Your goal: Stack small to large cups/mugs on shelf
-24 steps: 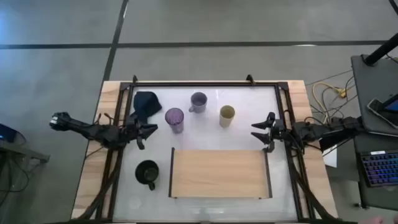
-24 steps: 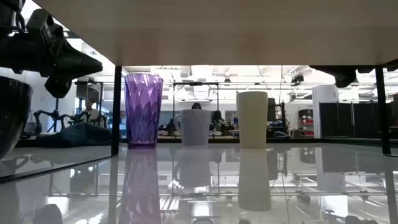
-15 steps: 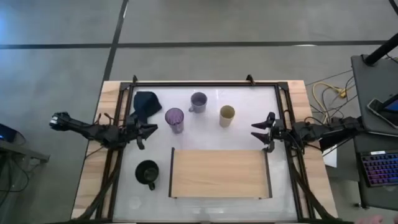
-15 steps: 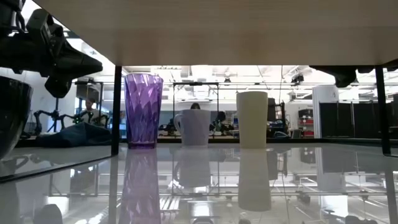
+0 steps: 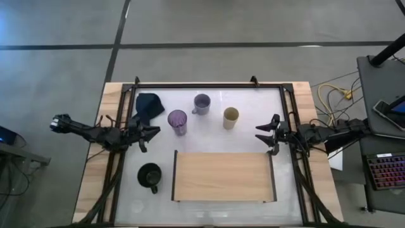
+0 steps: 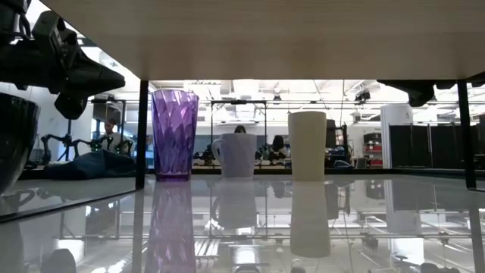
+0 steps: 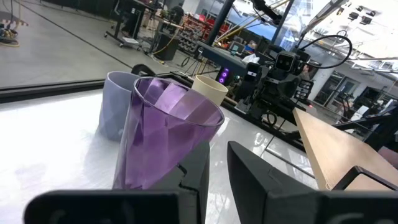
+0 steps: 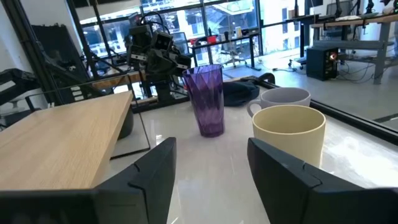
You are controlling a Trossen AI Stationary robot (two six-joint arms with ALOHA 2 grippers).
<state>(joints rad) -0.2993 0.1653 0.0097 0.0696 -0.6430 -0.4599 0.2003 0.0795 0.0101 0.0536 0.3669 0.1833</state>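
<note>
Four cups sit off the bare light-wood shelf; left pincer, parted narrowly and empty, centre-left, should take the translucent purple tumbler.

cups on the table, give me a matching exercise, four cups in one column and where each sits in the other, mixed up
Things:
1. purple tumbler
2. pale yellow cup
3. grey-lavender mug
4. black mug

Places, as the high view shows them:
A. beside the shelf, off its left-arm end
B. next to the dark blue cloth, nearest the left gripper
C. farthest from the shelf, between two other cups
D. nearest the right gripper

Pairs: 1-B, 2-D, 3-C, 4-A
</note>
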